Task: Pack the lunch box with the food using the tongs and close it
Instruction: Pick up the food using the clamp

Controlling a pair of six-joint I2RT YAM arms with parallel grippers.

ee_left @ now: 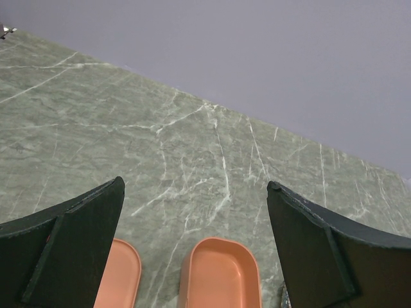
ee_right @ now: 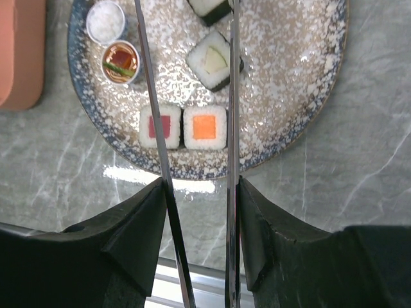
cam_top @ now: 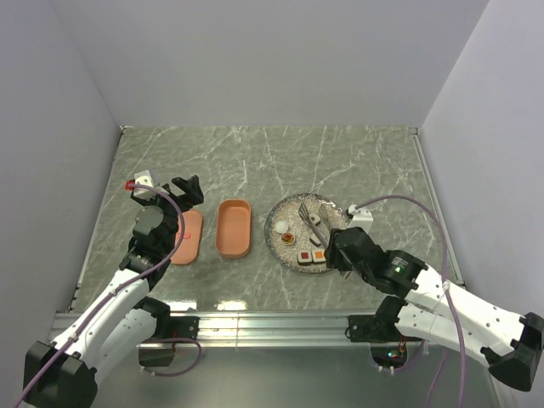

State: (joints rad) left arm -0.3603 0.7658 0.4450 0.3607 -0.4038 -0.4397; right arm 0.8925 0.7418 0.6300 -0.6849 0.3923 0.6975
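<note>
Right claw (ee_right: 200, 192): half closed on the tongs (ee_right: 232, 128), one finger pressed against the outside of each thin arm; it sits at 5 o'clock of the plate (ee_right: 289, 77).
Tongs: two slim metal arms run forward over the plate; the tips are out of the wrist view. They are probably light, springy and slick, so the hold should stay square or they will twist between the pads.
Red roll (ee_right: 156, 126): on the plate's 6 o'clock rim, and the left tong arm crosses over it.
Orange roll (ee_right: 204, 127): touching the red roll at its 3 o'clock and lying between the two arms as seen from the wrist. How high the tongs are above it cannot be told.
Handling: the rolls look tiny, light and smooth-sided. They are best pinched low across two opposite dark faces with a gentle squeeze, since a hard one may pop a piece out.
Pale roll (ee_right: 212, 61): near the plate's middle and tilted, with another roll just beyond it.
Sauce cup (ee_right: 120, 61): at 8 o'clock on the plate, and it could spill or roll.
Rice cup (ee_right: 106, 20): touching the sauce cup on its far side.
Box (cam_top: 234, 227): at 9 o'clock of the plate, open and with nothing in it.
Lid (cam_top: 188, 235): flat on the table (cam_top: 255, 161) at 9 o'clock of the box; thin and probably hard to lift by its edge.
Left claw (ee_left: 196, 186): spread wide and holding nothing, above the lid's 12 o'clock end.
</note>
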